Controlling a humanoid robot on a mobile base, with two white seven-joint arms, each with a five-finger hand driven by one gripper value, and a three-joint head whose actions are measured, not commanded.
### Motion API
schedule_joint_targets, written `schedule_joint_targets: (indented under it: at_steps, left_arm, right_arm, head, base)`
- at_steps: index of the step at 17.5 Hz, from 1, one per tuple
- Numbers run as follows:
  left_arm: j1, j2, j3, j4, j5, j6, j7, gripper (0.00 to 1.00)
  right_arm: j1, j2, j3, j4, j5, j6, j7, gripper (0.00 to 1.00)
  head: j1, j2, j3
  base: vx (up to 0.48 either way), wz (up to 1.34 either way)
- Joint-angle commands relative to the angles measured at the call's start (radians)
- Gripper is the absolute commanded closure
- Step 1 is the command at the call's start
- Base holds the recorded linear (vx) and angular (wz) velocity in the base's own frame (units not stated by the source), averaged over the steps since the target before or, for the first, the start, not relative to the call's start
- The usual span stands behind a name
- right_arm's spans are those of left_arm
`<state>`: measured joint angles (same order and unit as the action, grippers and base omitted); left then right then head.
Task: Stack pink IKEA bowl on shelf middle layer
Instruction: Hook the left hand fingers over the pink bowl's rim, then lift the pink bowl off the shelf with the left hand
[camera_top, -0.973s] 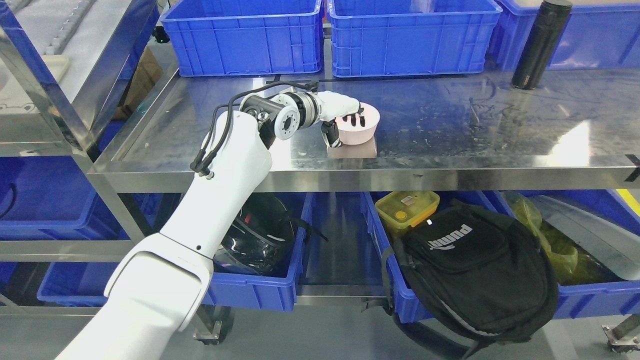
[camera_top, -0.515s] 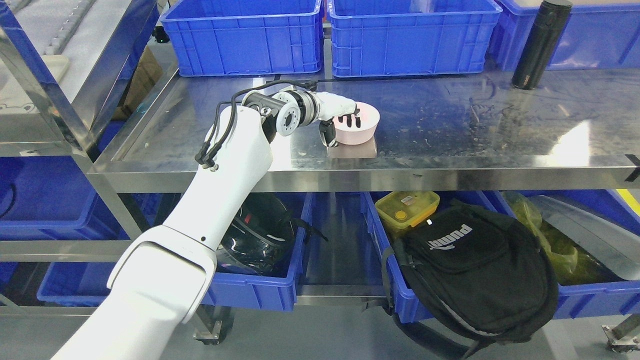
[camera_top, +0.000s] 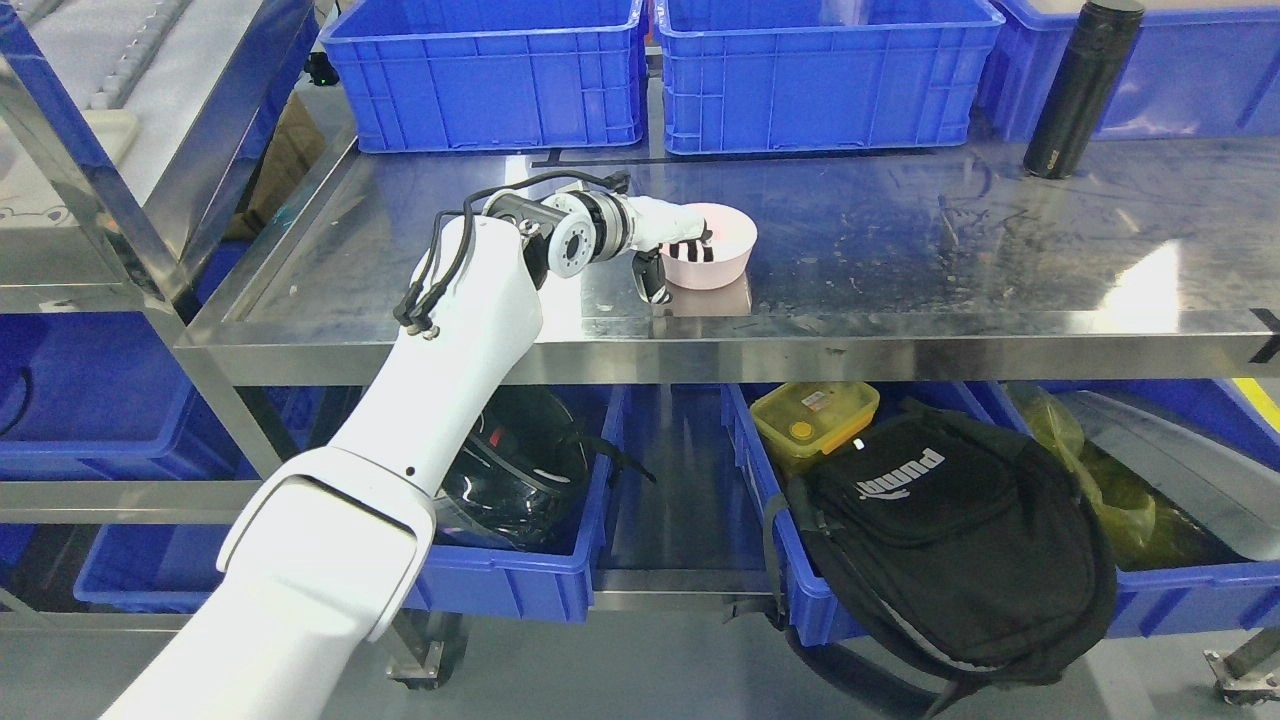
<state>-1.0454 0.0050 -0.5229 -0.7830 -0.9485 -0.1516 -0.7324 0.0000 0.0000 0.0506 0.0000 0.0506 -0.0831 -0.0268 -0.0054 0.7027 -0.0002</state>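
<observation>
A pink bowl (camera_top: 722, 262) sits on the steel middle shelf (camera_top: 900, 260), near its front edge. My left arm comes in from the lower left and reaches over the shelf. My left hand (camera_top: 672, 265) is shut on the bowl's left rim. The dark fingertips (camera_top: 690, 250) lie inside the bowl and the thumb (camera_top: 652, 281) presses on the outer wall. The bowl tilts slightly, with its opening turned a little towards me. Whether its base touches the shelf is unclear.
Three blue crates (camera_top: 490, 70) (camera_top: 820, 70) stand at the back of the shelf, and a black flask (camera_top: 1078, 90) at the back right. Below are blue bins holding a helmet (camera_top: 520, 480), a yellow lunch box (camera_top: 812, 415) and a black backpack (camera_top: 950, 530). Another rack (camera_top: 90, 200) stands at the left.
The left hand has closed further on the bowl's rim and drawn slightly left. The bowl has shifted a little with it and shows more of its inside.
</observation>
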Motion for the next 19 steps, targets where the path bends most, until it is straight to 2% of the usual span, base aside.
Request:
schedule_joint_targets:
  at_steps: [1, 5, 12, 15, 17, 19]
  left_arm:
    - [-0.002, 0.012, 0.018, 0.057, 0.007, -0.04, 0.004, 0.69]
    - [0.007, 0.012, 0.035, 0.056, 0.008, -0.071, 0.004, 0.79]
    - [0.059, 0.012, 0.187, 0.038, 0.008, -0.181, 0.002, 0.98]
    - [0.068, 0.012, 0.257, 0.018, 0.01, -0.201, 0.001, 1.0]
    - [0.088, 0.012, 0.331, -0.062, 0.045, -0.201, -0.004, 1.0]
    - [0.094, 0.012, 0.351, -0.129, 0.085, -0.2, -0.004, 1.0]
  right_arm:
    - [0.021, -0.017, 0.0, -0.017, 0.0, 0.0, 0.001, 0.0]
    - [0.021, -0.017, 0.0, -0.017, 0.0, 0.0, 0.001, 0.0]
    - [0.021, -0.017, 0.0, -0.017, 0.0, 0.0, 0.001, 0.0]
    - [0.021, -0.017, 0.0, -0.017, 0.0, 0.0, 0.001, 0.0]
    - [0.021, -0.017, 0.0, -0.017, 0.0, 0.0, 0.001, 0.0]
    - [0.021, -0.017, 0.0, -0.017, 0.0, 0.0, 0.001, 0.0]
  head:
    - [0.0, 0.0, 0.0]
    - [0.0, 0.0, 0.0]
    - [0.0, 0.0, 0.0]
    - [0.0, 0.0, 0.0]
    - [0.0, 0.0, 0.0]
    - [0.0, 0.0, 0.0]
  base:
    - [0.0, 0.0]
    - [0.0, 0.0]
    - [0.0, 0.0]
    - [0.0, 0.0]
    - [0.0, 0.0]
    - [0.0, 0.0]
